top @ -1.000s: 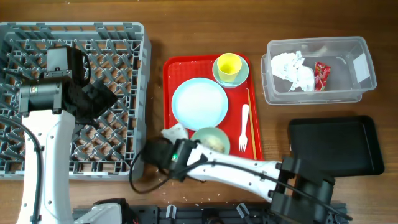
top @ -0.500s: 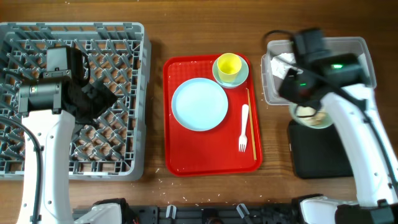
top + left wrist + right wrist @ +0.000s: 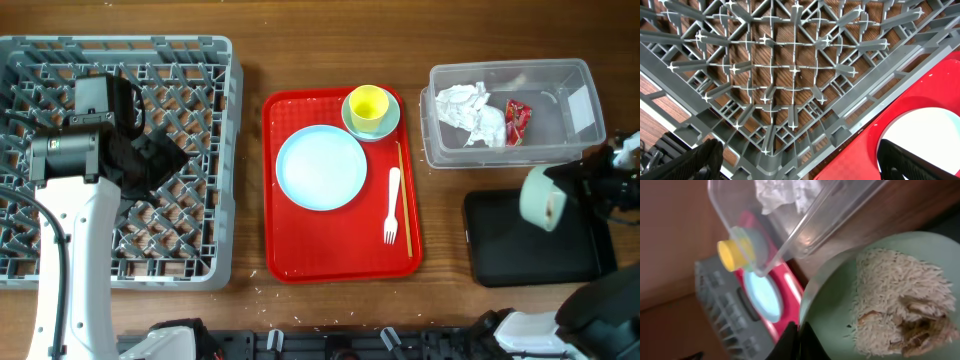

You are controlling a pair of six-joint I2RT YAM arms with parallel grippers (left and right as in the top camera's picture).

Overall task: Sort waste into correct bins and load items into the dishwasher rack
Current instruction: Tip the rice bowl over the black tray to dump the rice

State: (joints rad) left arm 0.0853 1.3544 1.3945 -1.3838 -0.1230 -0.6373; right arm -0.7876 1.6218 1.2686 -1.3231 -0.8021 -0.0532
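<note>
Half cut off at right, the right gripper (image 3: 799, 336) pinches a tilted green bowl (image 3: 543, 197) of rice (image 3: 890, 295) above the black tray (image 3: 500, 252). The left gripper (image 3: 800, 155) hangs spread over the dishwasher rack (image 3: 200, 60)

1. The left arm (image 3: 68, 240) rises from the near left edge toward the far side, with a white lower link and a black wrist.
2. The left gripper (image 3: 150, 160) points right and slightly near, jaws spread wide. In the wrist view its black fingers (image 3: 700, 157) sit at the lower corners.
3. The right arm (image 3: 605, 180) enters from the right edge, wrist turned leftward.
4. The right gripper (image 3: 800, 339) is pinched tight on the rim of a tilted pale green bowl (image 3: 840, 300).
</note>
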